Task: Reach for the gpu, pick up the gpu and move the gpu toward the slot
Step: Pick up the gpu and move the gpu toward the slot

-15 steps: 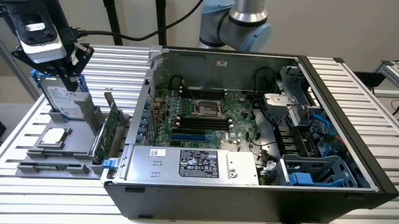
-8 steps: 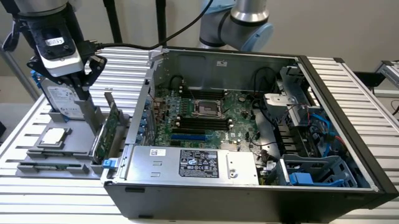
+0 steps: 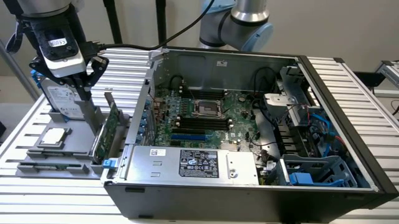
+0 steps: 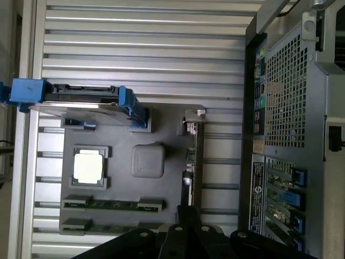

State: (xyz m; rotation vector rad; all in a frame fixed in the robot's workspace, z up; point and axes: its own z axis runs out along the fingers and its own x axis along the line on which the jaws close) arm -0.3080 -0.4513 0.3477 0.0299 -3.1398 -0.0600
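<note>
- The tool (image 3: 81,95) hangs over the grey holder (image 3: 74,142), between the hard drive (image 3: 59,100) and the gpu (image 3: 111,122)
- I cannot tell whether it is released or clenched
- The gpu stands on edge in the holder on the desk (image 3: 37,196), just beside the open computer case (image 3: 249,198)

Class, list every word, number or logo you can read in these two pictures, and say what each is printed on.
No text reads clearly.
Black-and-white label on the silver power supply box: too small to read.
White sticker on the grey unit at the arm's end: blurred.
Small white sticker on the computer case's back wall: blurred.
Printed label on the silver-grey hard drive: unreadable.
</note>
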